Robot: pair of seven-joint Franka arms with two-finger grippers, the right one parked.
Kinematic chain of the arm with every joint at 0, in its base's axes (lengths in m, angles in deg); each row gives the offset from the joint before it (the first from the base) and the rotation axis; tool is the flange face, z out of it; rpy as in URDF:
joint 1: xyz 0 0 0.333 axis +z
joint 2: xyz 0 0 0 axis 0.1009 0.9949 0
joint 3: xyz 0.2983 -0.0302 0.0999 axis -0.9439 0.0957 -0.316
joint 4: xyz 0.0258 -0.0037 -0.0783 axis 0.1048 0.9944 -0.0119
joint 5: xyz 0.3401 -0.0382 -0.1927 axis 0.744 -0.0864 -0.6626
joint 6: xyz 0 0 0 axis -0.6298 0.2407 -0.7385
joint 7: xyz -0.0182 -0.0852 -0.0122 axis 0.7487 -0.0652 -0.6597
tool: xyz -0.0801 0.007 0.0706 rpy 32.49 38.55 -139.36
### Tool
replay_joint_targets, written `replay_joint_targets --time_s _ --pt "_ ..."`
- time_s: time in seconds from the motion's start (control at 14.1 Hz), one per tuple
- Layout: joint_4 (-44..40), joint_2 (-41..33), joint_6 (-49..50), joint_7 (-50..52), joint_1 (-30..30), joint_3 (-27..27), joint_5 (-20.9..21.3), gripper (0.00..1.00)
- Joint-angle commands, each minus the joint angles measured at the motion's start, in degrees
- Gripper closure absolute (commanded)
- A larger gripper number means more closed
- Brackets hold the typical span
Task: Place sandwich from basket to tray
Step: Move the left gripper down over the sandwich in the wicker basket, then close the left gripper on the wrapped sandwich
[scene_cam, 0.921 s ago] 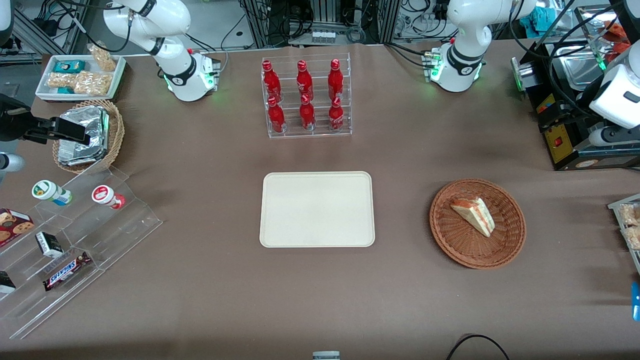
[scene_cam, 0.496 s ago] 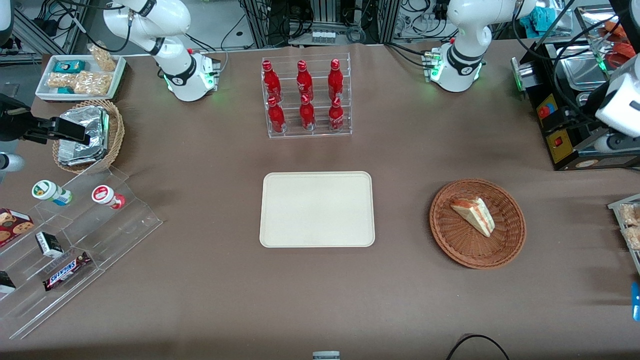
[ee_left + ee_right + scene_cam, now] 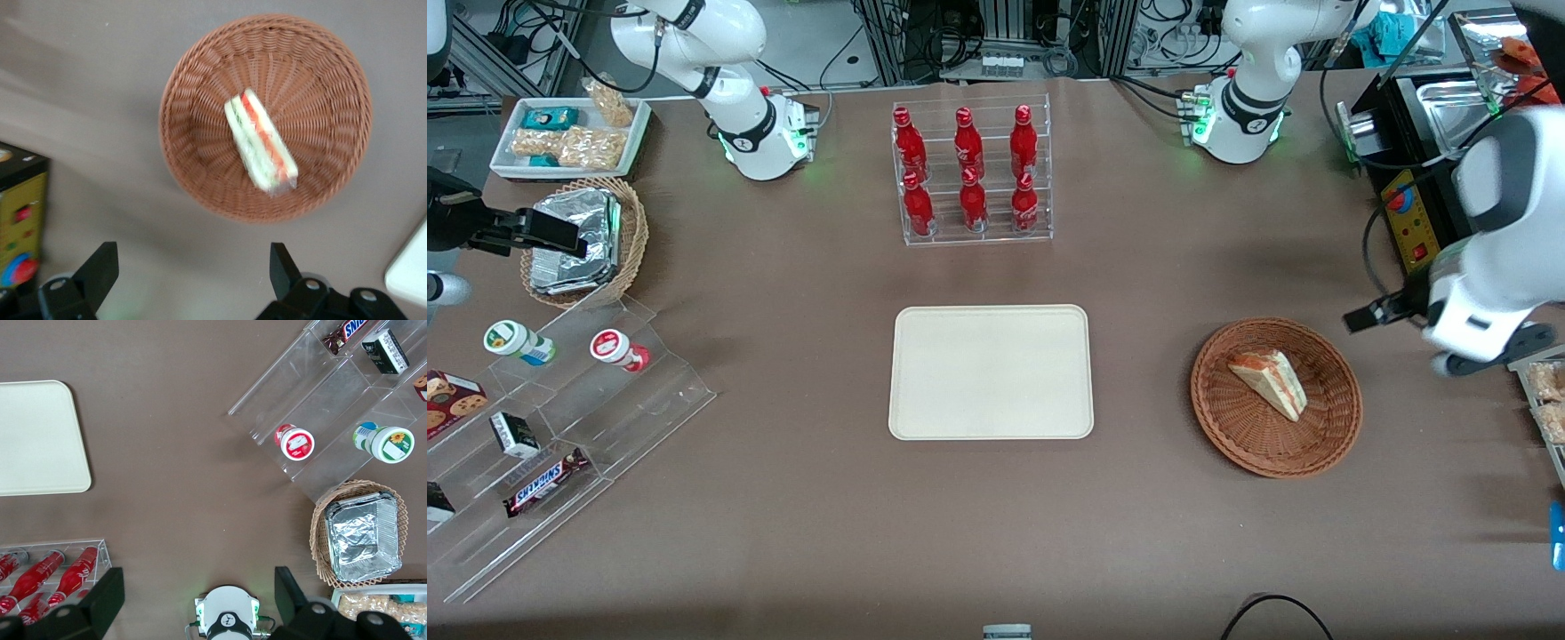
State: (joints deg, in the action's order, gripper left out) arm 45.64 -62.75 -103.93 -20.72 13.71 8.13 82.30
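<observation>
The sandwich [image 3: 1270, 384] [image 3: 260, 150], a clear-wrapped white wedge with orange-red filling, lies in the reddish-brown wicker basket [image 3: 1227, 431] [image 3: 193, 180]. The cream tray [image 3: 991, 372] [image 3: 410, 273] [image 3: 37, 440] sits mid-table, toward the parked arm's end from the basket, with nothing on it. My left gripper [image 3: 1369, 317] [image 3: 192, 273] hangs in the air beside the basket's rim, toward the working arm's end of the table and a little farther from the front camera than the sandwich. It is open wide, with only bare table between its fingers.
A black box with a red button [image 3: 1409, 222] [image 3: 20, 220] stands close to the gripper. A snack tray [image 3: 1545, 400] pokes in at the table's edge. A rack of red bottles [image 3: 971, 173] stands farther back than the tray. A tan basket with foil packets [image 3: 583, 240] and acrylic shelves [image 3: 560, 418] are at the parked arm's end.
The left arm has swung in from the table's edge toward the basket and nearer to the front camera. The sandwich, basket and tray have not moved.
</observation>
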Motion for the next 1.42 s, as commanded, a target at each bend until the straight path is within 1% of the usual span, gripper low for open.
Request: replay_joint_targets --time_s 0.0,0.14,0.35,0.5,0.57,0.71,1.2,1.35 --pt "6.7 0.8 -9.4 9.7 0.4 0.3 -2.9 0.00" --pt "6.7 3.5 -11.0 17.1 0.3 0.3 -2.8 0.00" --pt "6.7 6.1 -13.4 19.5 -0.1 0.4 -3.5 0.00" --pt "5.5 7.8 -15.3 23.9 -1.7 0.8 -3.4 0.00" --pt "5.7 8.8 -16.3 24.1 -2.7 0.7 -2.8 0.00" --pt "5.8 10.4 -19.0 24.6 -2.8 0.7 -2.6 0.00" --pt "5.5 12.1 -20.9 25.7 -2.9 0.6 -3.3 0.00" --pt "5.8 13.2 -24.3 29.1 -2.9 0.6 -3.2 0.00"
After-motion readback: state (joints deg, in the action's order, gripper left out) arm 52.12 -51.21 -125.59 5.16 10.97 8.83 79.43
